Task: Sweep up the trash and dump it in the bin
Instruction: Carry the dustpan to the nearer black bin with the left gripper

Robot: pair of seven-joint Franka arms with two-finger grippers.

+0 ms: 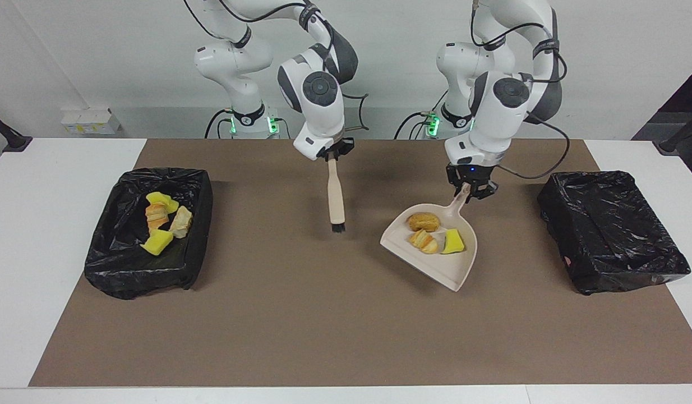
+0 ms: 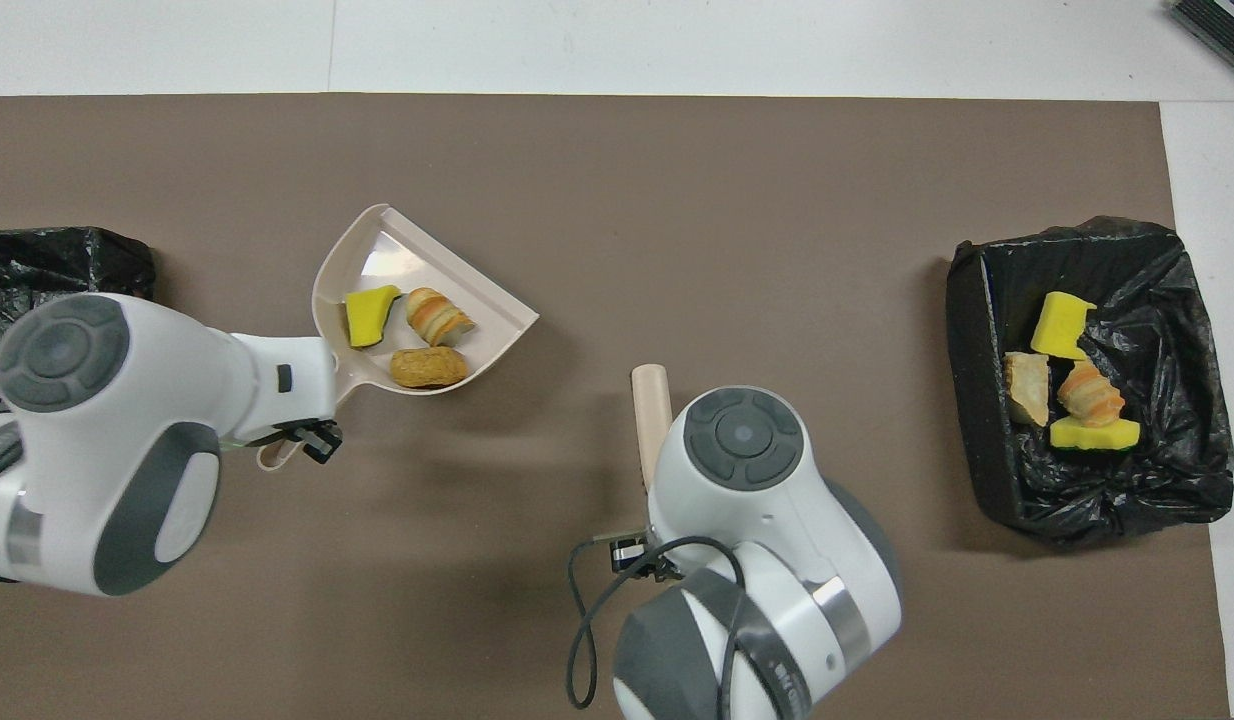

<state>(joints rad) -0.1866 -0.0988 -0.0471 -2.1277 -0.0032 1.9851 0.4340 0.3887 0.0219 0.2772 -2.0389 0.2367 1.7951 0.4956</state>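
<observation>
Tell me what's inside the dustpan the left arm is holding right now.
Three pieces of trash lie in the dustpan: a yellow foam wedge, a striped bread-like lump and a brown bread-like lump. The pan floor shows bare around them; nothing covers it.

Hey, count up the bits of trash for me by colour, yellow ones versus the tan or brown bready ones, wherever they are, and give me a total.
Yellow foam pieces: 3, one in the dustpan, two in the bin at the right arm's end
Tan or orange-brown bread-like pieces: 4, two in the dustpan, two in that bin
Total: 7
</observation>
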